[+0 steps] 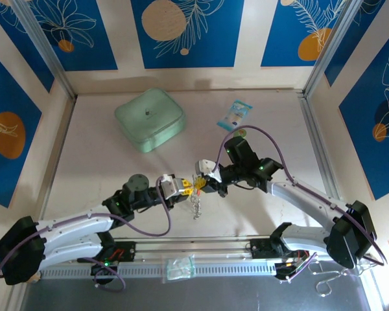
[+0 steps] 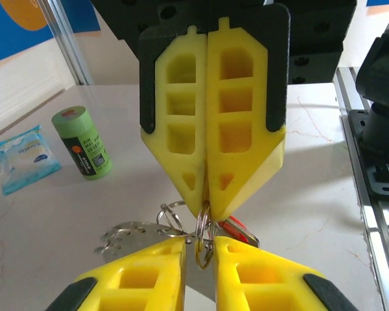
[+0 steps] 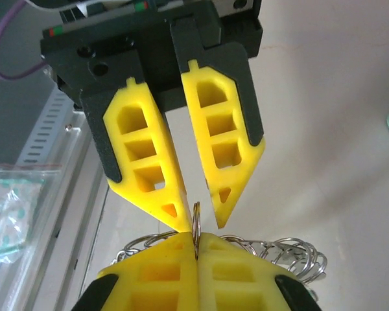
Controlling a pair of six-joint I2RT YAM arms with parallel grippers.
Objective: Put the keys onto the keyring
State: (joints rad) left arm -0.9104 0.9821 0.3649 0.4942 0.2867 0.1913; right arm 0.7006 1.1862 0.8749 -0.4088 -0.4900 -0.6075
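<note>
Where the two arms meet above the middle of the table (image 1: 97,149), the right claw (image 1: 202,183) is pressed fully together on a small split ring (image 3: 196,217), which stands edge-on and upright between its yellow tips. The left claw (image 1: 189,188) faces it tip to tip and is only narrowly parted; in the right wrist view the ring rises into the slim gap of the left claw (image 3: 200,222), though whether either finger touches the metal cannot be told. From the left wrist view the right claw (image 2: 204,210) comes down from above with its tips on the top of the ring, and the left claw (image 2: 200,241) lies just under it with the ring in its gap. A bunch of silvery rings (image 3: 285,249) hangs from the split ring, lifted off the table, and a red-headed key (image 2: 236,228) shows just beside it (its blade is hidden). Well apart at the far side lie a mint-green square pouch (image 1: 149,120) and a small blue-and-white packet (image 1: 235,115), with a green upright cylinder (image 2: 83,142) near the packet.
</note>
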